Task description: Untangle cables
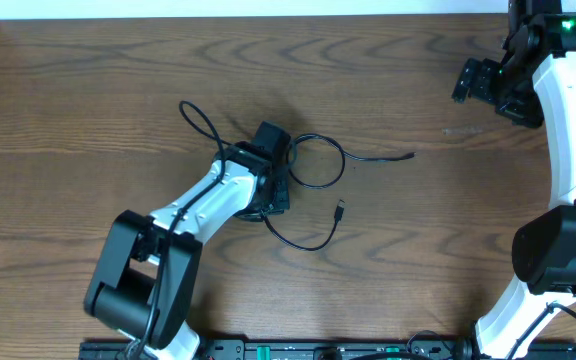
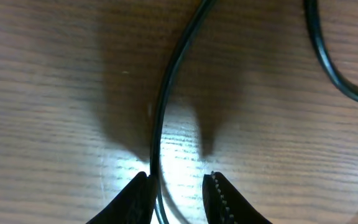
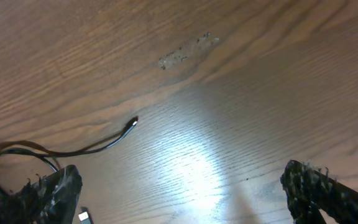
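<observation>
One black cord [image 2: 166, 93] runs between left gripper [image 2: 178, 180] jaws, slightly spread, not pinching. Cables [image 1: 383, 158] lie loose near middle of table [image 1: 88, 80]. Right gripper [image 3: 182, 177] jaws spread wide, well apart from them.

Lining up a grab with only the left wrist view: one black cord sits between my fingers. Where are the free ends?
Observer: Overhead shows two: a thin tip out past a loop beside the left gripper, and a small plug nearer the arm bases.
Operator: Is the right arm near them?
Observer: No. The right gripper hangs open at the far right corner, apart from every cord.
</observation>
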